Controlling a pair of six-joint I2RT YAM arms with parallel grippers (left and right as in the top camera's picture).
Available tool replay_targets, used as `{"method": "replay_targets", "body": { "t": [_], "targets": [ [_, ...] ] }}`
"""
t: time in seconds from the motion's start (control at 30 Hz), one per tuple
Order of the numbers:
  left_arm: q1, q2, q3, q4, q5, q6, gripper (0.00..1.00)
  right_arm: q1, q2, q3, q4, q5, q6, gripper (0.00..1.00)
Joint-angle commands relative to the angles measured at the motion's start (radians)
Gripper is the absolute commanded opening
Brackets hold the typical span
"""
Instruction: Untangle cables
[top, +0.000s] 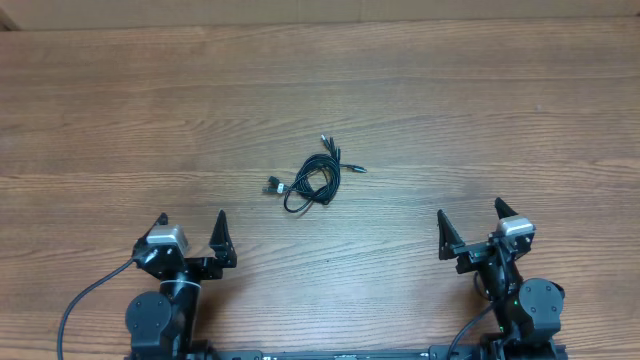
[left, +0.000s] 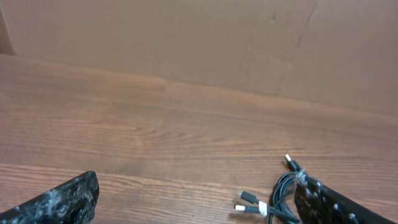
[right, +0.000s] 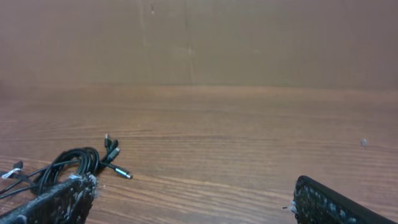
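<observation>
the cables (top: 312, 178) lie in one small bunch near the middle of the wooden table (top: 120, 110), about midway between the two arms and a little farther out, where either could reach them. they are thin, black and limp, wound into loose overlapping loops, with small plugs poking out on the far side and the left, some silver-tipped. the table is smooth brown board with long grain lines. the left gripper (top: 190, 216) and the right gripper (top: 470, 209) sit at the near edge, well apart from the bunch, each with jaws spread wide and nothing between them; by the look of it, no strand is pulled free yet. the black fingers (left: 68, 199) look scuffed and mottled.
</observation>
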Motion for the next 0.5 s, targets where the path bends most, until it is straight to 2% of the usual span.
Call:
{"method": "replay_targets", "body": {
  "t": [0.0, 0.23, 0.47],
  "targets": [
    [-0.009, 0.053, 0.045, -0.005, -0.014, 0.023, 1.00, -0.004, -0.005, 0.066, -0.051, 0.016, 0.019, 1.00],
    [-0.009, 0.240, 0.133, -0.002, -0.010, 0.026, 1.00, -0.004, 0.078, 0.156, -0.161, 0.023, 0.023, 1.00],
    [-0.009, 0.490, 0.307, -0.006, 0.004, 0.027, 1.00, -0.004, 0.262, 0.263, -0.200, 0.022, 0.131, 1.00]
  ]
}}
